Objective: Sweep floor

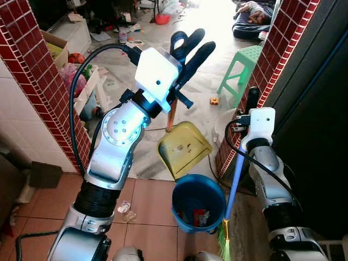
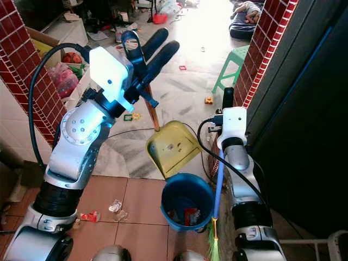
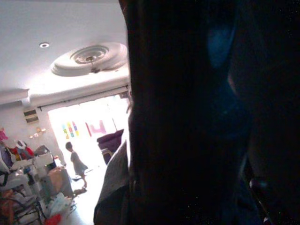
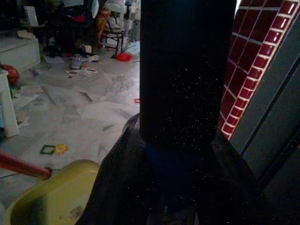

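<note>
No readable text, label or number except a pink "14" on the window

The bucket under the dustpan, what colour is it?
The bucket is blue, clearest in the left eye view.

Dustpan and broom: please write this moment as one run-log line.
left gripper: shut on dustpan handle | yellow dustpan: tilted above blue bucket | right gripper: shut on broom | bucket: holds trash

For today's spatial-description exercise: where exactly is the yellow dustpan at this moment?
In the head views the yellow dustpan is tilted just above the blue bucket, centre of the scene, its red handle gripped by the left pincer, with the broom to its right.
</note>
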Robot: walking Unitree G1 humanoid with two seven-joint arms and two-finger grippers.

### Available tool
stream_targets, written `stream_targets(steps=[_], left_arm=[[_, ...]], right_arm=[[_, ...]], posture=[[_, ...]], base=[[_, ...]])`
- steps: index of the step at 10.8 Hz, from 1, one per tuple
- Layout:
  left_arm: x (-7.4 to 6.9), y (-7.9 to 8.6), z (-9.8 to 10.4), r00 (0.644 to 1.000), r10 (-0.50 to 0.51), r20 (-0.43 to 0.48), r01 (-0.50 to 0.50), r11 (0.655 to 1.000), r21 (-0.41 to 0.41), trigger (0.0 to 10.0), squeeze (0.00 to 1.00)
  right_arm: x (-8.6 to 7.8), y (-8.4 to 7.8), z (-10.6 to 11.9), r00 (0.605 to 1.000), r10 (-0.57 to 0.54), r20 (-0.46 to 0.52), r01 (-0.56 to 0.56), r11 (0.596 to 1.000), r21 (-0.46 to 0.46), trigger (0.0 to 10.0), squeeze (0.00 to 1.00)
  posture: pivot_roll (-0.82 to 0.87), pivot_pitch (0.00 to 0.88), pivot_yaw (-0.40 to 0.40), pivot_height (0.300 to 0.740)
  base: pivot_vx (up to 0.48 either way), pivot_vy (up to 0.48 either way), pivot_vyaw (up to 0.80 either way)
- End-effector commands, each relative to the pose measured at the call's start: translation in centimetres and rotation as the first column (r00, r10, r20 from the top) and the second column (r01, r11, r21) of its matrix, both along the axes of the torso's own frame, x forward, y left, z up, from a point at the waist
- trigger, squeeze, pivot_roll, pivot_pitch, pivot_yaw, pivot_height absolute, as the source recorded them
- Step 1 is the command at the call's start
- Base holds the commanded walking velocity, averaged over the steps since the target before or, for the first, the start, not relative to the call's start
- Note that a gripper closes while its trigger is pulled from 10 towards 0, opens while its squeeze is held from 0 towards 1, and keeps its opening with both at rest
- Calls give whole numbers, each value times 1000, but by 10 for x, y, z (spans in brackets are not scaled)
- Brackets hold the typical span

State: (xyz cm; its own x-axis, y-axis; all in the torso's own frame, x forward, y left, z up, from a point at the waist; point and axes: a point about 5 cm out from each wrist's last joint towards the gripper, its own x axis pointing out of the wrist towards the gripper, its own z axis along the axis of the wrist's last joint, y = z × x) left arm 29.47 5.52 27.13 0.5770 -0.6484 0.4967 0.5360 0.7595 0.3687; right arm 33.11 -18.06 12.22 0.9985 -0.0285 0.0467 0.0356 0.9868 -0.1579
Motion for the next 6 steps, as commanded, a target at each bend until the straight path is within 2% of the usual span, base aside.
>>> stream_targets(steps=[1, 2, 4, 5, 6], left_arm=[[-4, -1, 14, 999, -15, 53, 18, 998, -56, 10000, 0], [-3, 0, 14, 999, 5, 49, -2, 998, -67, 10000, 0], [7, 18, 14, 992, 125, 29, -121, 987, -109, 10000, 0], [19, 57, 15, 917, 397, 48, -386, 910, -152, 10000, 0], [23, 71, 14, 880, 473, 45, -462, 873, -156, 10000, 0]], right_arm=[[4, 0, 8, 999, 1, 33, 0, 1000, -14, 10000, 0], [4, 0, 8, 999, 0, 34, 1, 1000, -14, 10000, 0], [4, 1, 8, 999, 2, 36, -1, 1000, -11, 10000, 0], [3, 4, 6, 1000, 18, 25, -18, 1000, -5, 10000, 0], [3, 5, 4, 1000, 26, 14, -26, 1000, -4, 10000, 0]], posture=[[-11, 0, -27, 740], [-11, 0, -27, 740], [-8, 0, -25, 740], [-6, 0, -27, 740], [-4, 0, -29, 740]], base=[[0, 0, 0], [0, 0, 0], [0, 0, 0], [0, 0, 0], [0, 0, 0]])
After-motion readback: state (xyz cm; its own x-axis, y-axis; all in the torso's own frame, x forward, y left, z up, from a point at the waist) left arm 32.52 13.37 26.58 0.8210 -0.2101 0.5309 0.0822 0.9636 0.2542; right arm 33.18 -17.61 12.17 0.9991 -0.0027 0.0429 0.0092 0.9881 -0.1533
